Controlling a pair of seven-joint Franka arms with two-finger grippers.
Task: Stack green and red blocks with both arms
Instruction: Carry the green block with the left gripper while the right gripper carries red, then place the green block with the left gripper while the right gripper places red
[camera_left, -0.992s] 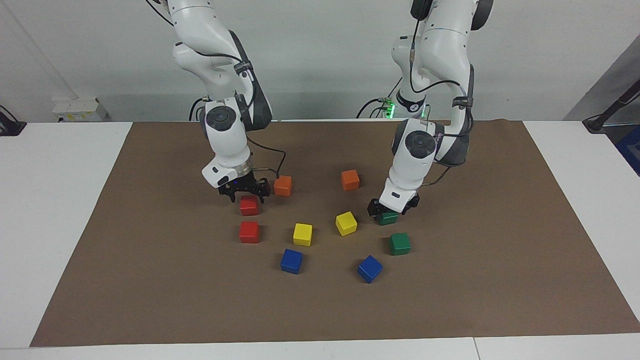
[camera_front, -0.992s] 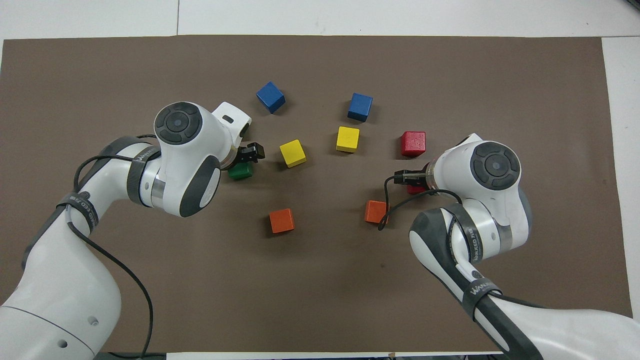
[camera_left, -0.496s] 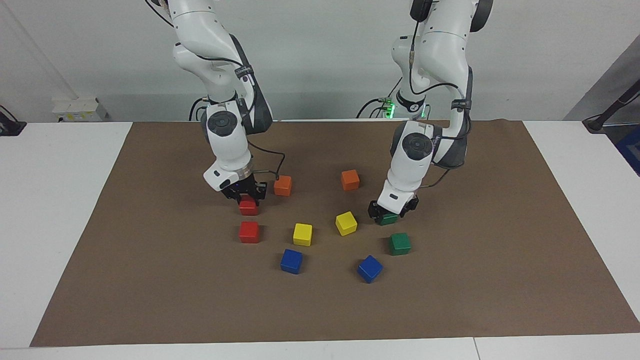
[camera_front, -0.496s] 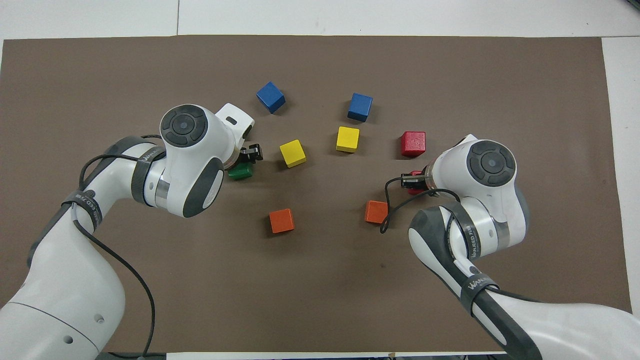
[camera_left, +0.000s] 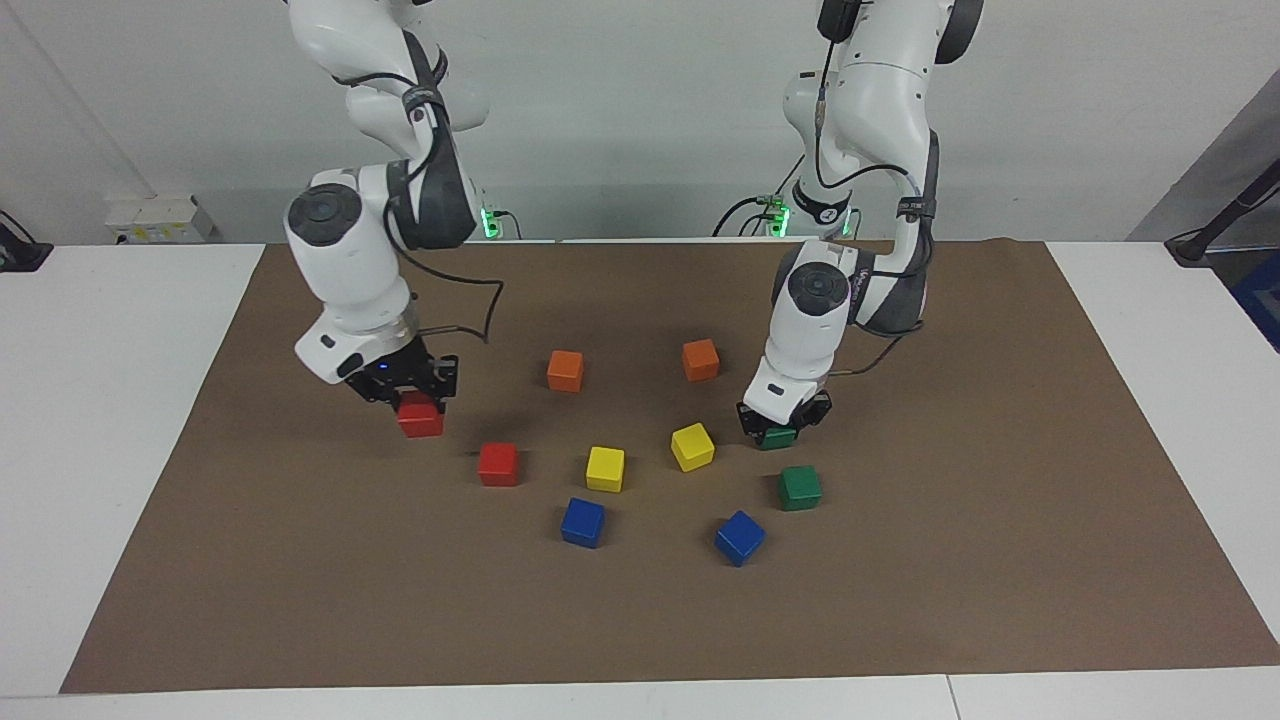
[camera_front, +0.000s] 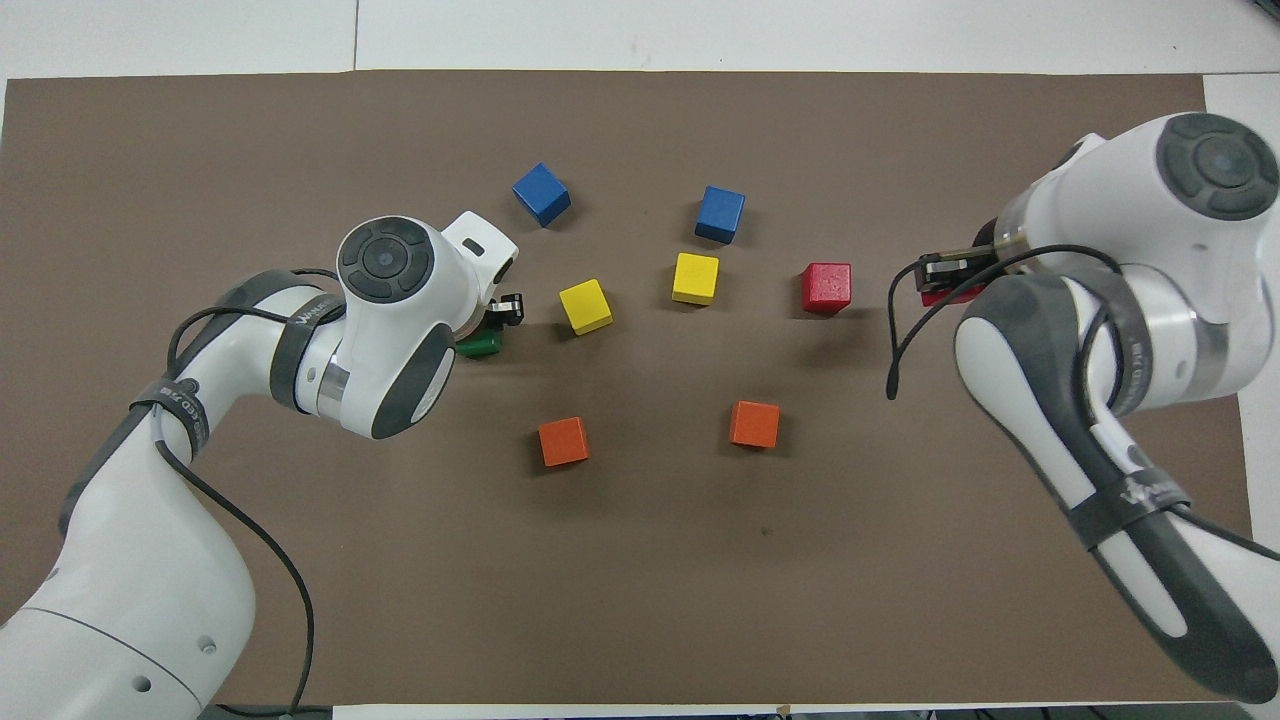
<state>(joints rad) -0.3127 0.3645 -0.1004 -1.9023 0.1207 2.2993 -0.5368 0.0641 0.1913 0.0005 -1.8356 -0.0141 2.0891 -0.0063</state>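
Observation:
My right gripper (camera_left: 412, 392) is shut on a red block (camera_left: 420, 418) and holds it above the mat toward the right arm's end of the table; it also shows in the overhead view (camera_front: 950, 295). The second red block (camera_left: 498, 464) sits on the mat beside a yellow cube. My left gripper (camera_left: 780, 425) is down at the mat, shut on a green block (camera_left: 776, 437), which rests on the mat. The second green block (camera_left: 800, 487) lies just farther from the robots; in the overhead view the left wrist hides it.
The brown mat (camera_left: 1000, 560) covers the table. Two orange cubes (camera_left: 565, 370) (camera_left: 700, 359) lie nearest the robots. Two yellow cubes (camera_left: 605, 468) (camera_left: 692, 446) sit in the middle. Two blue cubes (camera_left: 583, 522) (camera_left: 739, 537) lie farthest from the robots.
My right gripper closed on the red block, lifted it and carried it toward the right arm's end of the table. My left gripper stayed at the green block.

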